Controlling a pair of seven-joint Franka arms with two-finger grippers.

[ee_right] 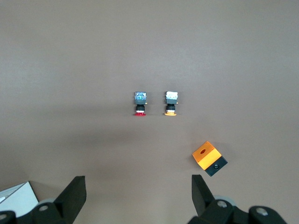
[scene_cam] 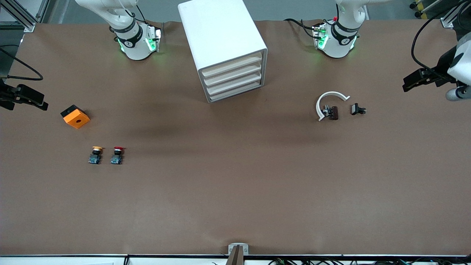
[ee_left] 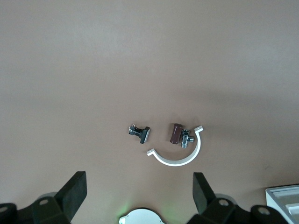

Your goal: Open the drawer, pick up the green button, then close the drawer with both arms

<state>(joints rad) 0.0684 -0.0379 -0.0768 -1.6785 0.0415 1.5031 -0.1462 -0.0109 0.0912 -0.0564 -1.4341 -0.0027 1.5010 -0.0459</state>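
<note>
The white cabinet (scene_cam: 224, 48) stands between the two arm bases, and its four drawers (scene_cam: 233, 79) are all shut. A corner of it shows in the left wrist view (ee_left: 285, 201) and in the right wrist view (ee_right: 16, 198). No green-capped button is in view. My left gripper (scene_cam: 407, 85) hangs open and empty over the left arm's end of the table; its fingers (ee_left: 74, 191) stand wide apart. My right gripper (scene_cam: 41, 104) hangs open and empty over the right arm's end; its fingers (ee_right: 74, 193) stand wide apart too.
A yellow-capped button (scene_cam: 96, 155) and a red-capped button (scene_cam: 117, 155) lie side by side toward the right arm's end, with an orange block (scene_cam: 75, 116) near them. Toward the left arm's end lie a white curved clip (scene_cam: 329, 97), a brown part (scene_cam: 332, 112) and a black part (scene_cam: 357, 109).
</note>
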